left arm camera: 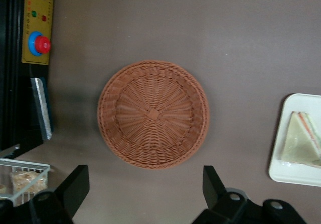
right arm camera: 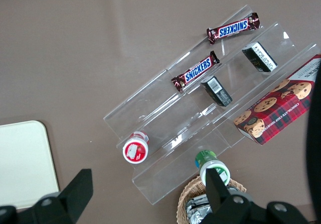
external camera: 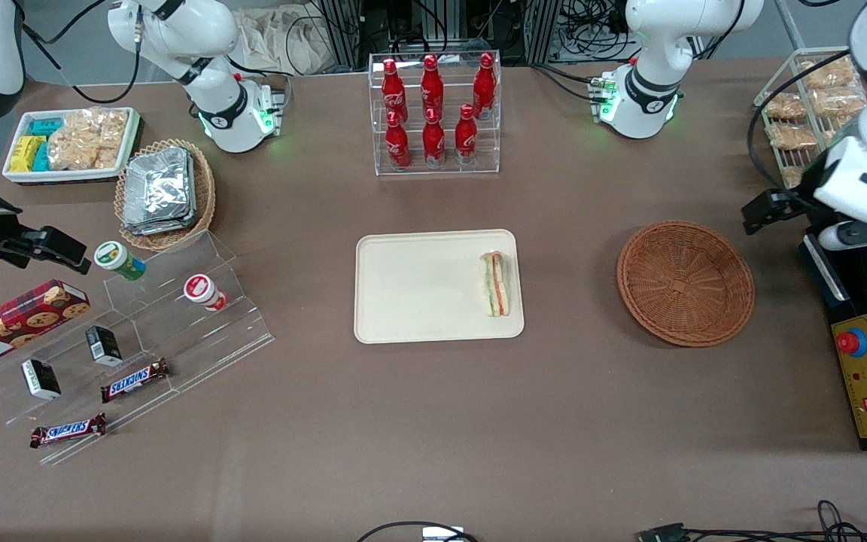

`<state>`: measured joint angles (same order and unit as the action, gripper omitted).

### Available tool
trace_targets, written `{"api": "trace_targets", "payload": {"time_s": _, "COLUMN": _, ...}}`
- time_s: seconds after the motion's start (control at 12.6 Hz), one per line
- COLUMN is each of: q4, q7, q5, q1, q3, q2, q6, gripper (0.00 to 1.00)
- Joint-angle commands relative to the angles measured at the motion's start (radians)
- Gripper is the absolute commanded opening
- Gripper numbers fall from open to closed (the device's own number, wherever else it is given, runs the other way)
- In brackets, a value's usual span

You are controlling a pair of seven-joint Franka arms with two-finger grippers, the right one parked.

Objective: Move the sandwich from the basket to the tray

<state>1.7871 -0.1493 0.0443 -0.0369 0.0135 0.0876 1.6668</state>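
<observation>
Sandwich lies at tray's three o'clock edge; basket holds nothing. Jaws spread wide, carrying nothing. Task appears complete.

Pincer spread wide above bare basket; sandwich seemingly on tray.

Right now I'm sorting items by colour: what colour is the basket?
Reddish-brown woven wicker basket, clearest in the left wrist view; gripper open above it.
</observation>
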Motion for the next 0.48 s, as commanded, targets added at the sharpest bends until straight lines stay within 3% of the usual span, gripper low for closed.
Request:
{"api": "trace_targets", "payload": {"time_s": 0.0, "q4": -0.005, "q7": 0.039, "q5": -0.015, "q1": -0.012, "q3": 0.011, "q2": 0.011, "q6": -0.001, "gripper": 1.0}}
{"api": "trace_targets", "payload": {"time_s": 0.4, "q4": -0.034, "q7": 0.04, "q5": -0.027, "q1": -0.011, "q3": 0.011, "q2": -0.008, "q6": -0.01, "gripper": 1.0}}
